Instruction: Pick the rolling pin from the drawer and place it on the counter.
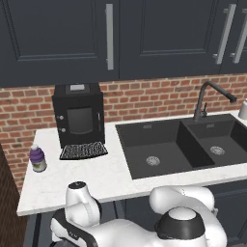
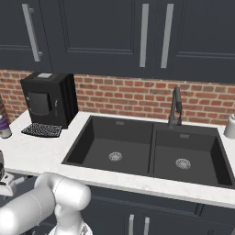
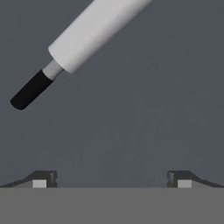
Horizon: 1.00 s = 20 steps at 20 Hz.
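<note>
1. The gripper (image 3: 112, 179) is spread wide, grasping nothing.
2. The rolling pin (image 3: 94, 33) lies diagonally on the dark drawer (image 3: 144, 122) floor beyond the fingertips, untouched, black handle toward the lower left.
3. Above, the white surface (image 1: 91, 178) carries a coffee machine (image 1: 78, 116).

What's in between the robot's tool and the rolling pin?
Nothing. In the hand view, only bare grey drawer floor lies between the open tool and the rolling pin.
</note>
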Available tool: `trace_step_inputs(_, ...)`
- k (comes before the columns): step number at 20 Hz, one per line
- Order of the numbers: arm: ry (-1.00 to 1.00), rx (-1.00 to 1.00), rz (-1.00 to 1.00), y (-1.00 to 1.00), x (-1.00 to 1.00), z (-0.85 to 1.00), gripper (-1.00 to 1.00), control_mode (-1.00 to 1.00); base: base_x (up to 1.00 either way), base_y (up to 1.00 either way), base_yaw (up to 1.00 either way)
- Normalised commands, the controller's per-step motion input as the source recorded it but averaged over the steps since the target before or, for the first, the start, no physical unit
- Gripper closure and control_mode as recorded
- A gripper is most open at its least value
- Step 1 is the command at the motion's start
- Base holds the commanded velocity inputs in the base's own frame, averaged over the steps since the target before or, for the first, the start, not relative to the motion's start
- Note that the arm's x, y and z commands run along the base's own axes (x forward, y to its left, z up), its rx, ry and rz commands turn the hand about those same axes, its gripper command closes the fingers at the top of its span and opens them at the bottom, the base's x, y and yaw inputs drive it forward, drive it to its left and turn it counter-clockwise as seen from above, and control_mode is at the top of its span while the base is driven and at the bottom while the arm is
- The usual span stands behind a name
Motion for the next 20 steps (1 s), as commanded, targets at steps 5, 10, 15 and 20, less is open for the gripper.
trace_step_inputs(5, 0.0, 0.0, 0.0, 0.0, 0.0, -0.08, -1.0, -1.0, 0.0, 0.0, 0.0)
trace_step_inputs(10, 0.0, 0.0, 0.0, 0.0, 0.0, -0.1, -1.0, -1.0, 0.0, 0.0, 0.0)
trace_step_inputs(15, 0.0, 0.0, 0.0, 0.0, 0.0, -0.15, -1.0, -1.0, 0.0, 0.0, 0.0)
trace_step_inputs(20, 0.0, 0.0, 0.0, 0.0, 0.0, -0.17, -1.0, -1.0, 0.0, 0.0, 0.0)
